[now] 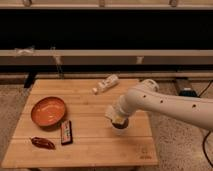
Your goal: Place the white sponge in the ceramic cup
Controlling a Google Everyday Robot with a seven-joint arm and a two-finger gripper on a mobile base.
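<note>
My gripper [119, 120] sits directly over the ceramic cup [120, 126] on the wooden table [100, 145]. Whether it grips anything: cannot tell.

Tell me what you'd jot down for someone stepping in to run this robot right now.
Gripper: low over the right part of the wooden table, right at the ceramic cup, which it mostly hides.
White sponge: not separately visible; I cannot tell whether it is held or already in the cup.
Elsewhere: orange bowl at left, white bottle lying at the back.
Done: arm brought to the cup.
Left: confirm the sponge sits in the cup, then lift clear.
</note>
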